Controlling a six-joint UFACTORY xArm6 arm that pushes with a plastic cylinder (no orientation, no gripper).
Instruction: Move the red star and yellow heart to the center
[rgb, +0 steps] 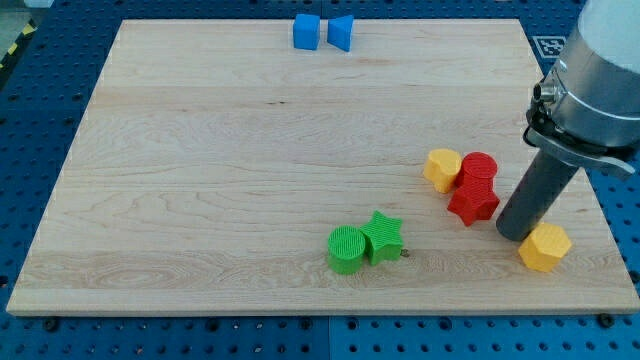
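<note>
A pale wooden board lies on a blue perforated counter. Nearest the view's bottom, a green cylinder touches a green star. At the view's lower right sits a yellow hexagonal block, and my tip rests just to its left; the arm carries no claw, only the dark rod. Left of my tip the red star touches a red cylinder above it, with the yellow heart against that cylinder's left side; all lie right of centre. Farthest, at the top edge, two blue blocks sit side by side. A black-and-white marker shows at upper right; nothing on it is readable.
</note>
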